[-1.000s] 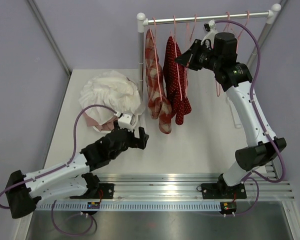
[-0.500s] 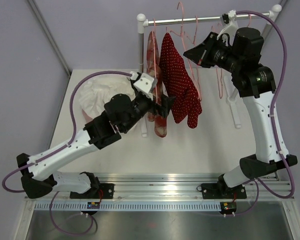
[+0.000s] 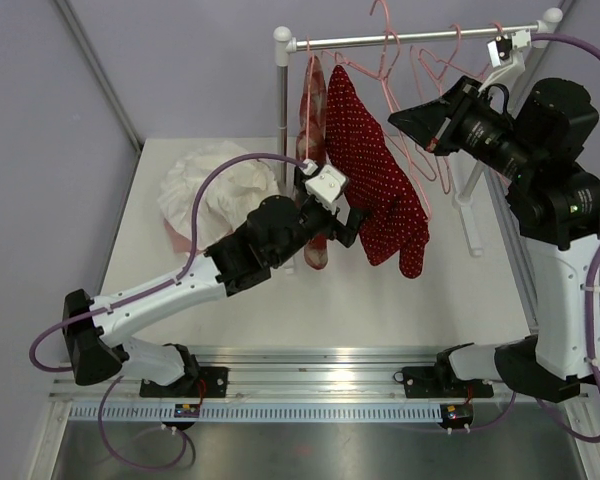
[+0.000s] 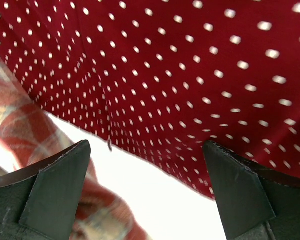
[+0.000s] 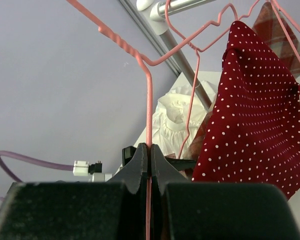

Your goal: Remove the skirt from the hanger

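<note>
The tabletop carries a white heap at its back-left, and above it the rack rail holds a plaid garment. The red dotted skirt is not yet off. It hangs from the pink hanger, tilted toward the right, just beside the plaid garment. The right claw is clamped tight on the hanger's wire. The left claw gapes fully wide and empty, its 2 fingers either side of the skirt's lower hem. Gripping the cloth and pulling it free remain, I judge.
</note>
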### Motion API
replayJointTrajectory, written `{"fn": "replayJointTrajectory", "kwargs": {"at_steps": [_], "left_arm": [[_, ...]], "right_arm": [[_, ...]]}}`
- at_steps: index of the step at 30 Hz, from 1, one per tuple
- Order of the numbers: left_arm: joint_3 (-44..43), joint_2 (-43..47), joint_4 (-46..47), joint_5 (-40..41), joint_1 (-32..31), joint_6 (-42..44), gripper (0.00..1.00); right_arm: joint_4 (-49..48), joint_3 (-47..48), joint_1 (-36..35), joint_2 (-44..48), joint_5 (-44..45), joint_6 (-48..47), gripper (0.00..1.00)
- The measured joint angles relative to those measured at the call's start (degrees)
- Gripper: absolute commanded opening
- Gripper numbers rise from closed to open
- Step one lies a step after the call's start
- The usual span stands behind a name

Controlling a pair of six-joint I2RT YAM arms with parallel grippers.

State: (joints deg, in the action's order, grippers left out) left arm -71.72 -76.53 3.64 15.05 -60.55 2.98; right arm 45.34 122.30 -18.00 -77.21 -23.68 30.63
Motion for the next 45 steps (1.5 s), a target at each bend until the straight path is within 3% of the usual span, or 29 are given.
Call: {"fn": "replayJointTrajectory", "kwargs": {"at_steps": [22,26,37,39,40,45], "left_arm": [[1.0,4.0,3.8,-16.8,0.0,-10.6,0.99],[1.0,1.8,3.9,-19.2,0.0,-12.2,0.92],[-1.6,-4.2,7.0,-20.3,0.3,-14.2,0.54],[-3.6,-6.3,7.1,-20.5,0.4,-14.9,0.14],[-4.6,-7.3,7.2,-20.6,0.4,-15.0,0.01],[-7.3,-9.5,7.1,-20.0,0.4,-15.3,0.0]], "right_arm": [[-0.5,-4.0,0.0,1.8,-0.1,1.4,0.0],[-0.5,-4.0,0.0,1.6,-0.1,1.4,0.0],[-0.5,-4.0,0.0,1.5,-0.1,2.4,0.0],[-0.5,-4.0,0.0,1.6,-0.1,2.7,0.0],[-0.5,-4.0,0.0,1.6,-0.1,2.7,0.0],[-0.5,-4.0,0.0,1.8,0.0,2.6,0.0]]}}
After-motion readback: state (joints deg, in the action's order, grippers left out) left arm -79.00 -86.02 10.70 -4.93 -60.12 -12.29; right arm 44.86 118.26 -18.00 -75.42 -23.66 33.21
